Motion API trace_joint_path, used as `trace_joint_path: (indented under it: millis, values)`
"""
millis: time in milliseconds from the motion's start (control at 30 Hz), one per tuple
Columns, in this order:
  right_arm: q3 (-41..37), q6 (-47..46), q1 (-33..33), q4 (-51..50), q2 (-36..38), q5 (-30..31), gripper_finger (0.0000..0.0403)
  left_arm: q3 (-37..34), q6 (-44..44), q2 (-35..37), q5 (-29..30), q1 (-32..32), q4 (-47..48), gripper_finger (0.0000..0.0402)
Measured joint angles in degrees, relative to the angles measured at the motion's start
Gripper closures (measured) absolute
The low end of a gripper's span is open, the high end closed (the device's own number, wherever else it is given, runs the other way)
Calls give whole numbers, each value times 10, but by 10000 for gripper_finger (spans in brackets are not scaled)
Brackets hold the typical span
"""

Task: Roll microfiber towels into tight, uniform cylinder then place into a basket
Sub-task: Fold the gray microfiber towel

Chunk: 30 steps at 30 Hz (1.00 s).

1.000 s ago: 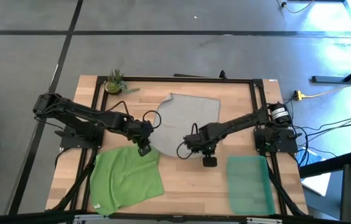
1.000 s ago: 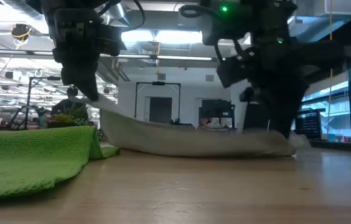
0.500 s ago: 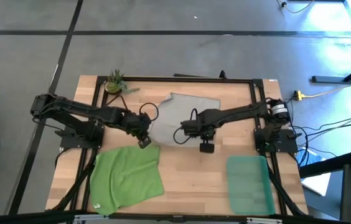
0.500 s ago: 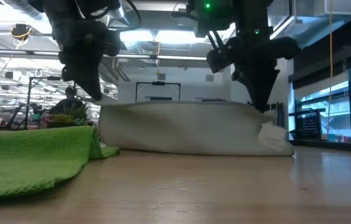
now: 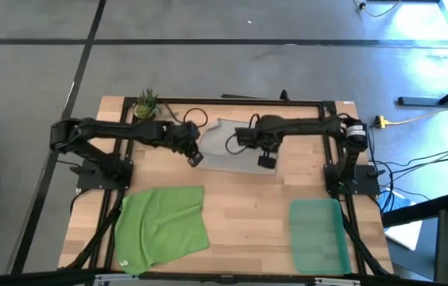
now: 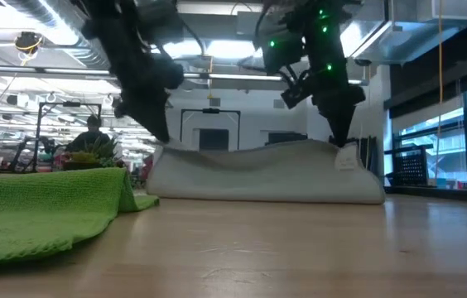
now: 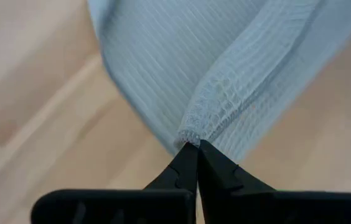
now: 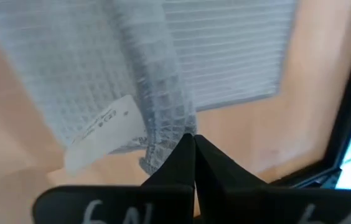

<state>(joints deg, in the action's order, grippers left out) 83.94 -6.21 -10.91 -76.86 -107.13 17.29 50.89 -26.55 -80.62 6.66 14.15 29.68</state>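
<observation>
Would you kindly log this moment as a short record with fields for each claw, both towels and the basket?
left claw: shut on the grey towel's edge, at the far middle of the table
right claw: shut on the same towel, beside its white tag
grey towel: near edge lifted and folded over toward the far side
green towel: flat, unrolled, at the near left
basket: near right, nothing visible in it

- We see the left gripper [image 5: 195, 158] and right gripper [image 5: 264, 161] at the grey towel [image 5: 228, 143] (upper centre).
- Green towel [image 5: 163, 227] lower left, basket [image 5: 318, 234] lower right.
</observation>
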Motion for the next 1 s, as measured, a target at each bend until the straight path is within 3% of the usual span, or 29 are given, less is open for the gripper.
trace_joint_path:
  millis: [367, 633, 1000]
  values:
    - [0, 35, -123, 26, 0, 43, 403, 0, 1, -86, -1, 95, -154, 401]
    - [0, 82, -174, 43, 0, 7, 400, 0, 0, -137, -37, 115, -209, 399]
    - [0, 84, -201, 72, 0, -18, 355, 0, -15, -146, -20, 116, -287, 341]
